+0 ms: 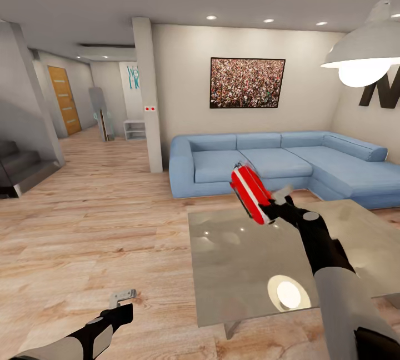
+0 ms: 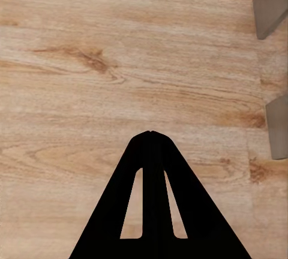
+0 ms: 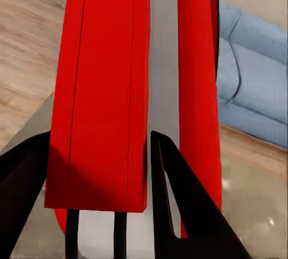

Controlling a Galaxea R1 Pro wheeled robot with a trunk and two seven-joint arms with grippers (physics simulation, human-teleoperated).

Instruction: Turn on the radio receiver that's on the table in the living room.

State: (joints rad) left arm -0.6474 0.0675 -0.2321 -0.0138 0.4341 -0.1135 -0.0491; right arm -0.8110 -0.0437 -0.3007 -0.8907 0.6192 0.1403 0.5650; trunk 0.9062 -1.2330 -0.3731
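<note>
The red radio receiver [image 1: 250, 192] with its white edge trim hangs tilted in the air above the far part of the glossy grey table [image 1: 244, 271]. My right gripper [image 1: 266, 208] is shut on the radio receiver's near end. In the right wrist view the red body [image 3: 102, 91] sits between the dark fingers [image 3: 174, 199], with the table top beneath it. My left gripper [image 1: 123, 295] hovers low over the wood floor, left of the table. Its fingertips [image 2: 151, 134] meet in the left wrist view, so it is shut and holds nothing.
A blue L-shaped sofa [image 1: 278, 163] runs behind the table and along its right side. A white pendant lamp [image 1: 364, 54] hangs at the upper right. A pillar [image 1: 148, 93] and a hallway stand at the back left. Grey table legs [image 2: 273, 7] appear beside the left gripper.
</note>
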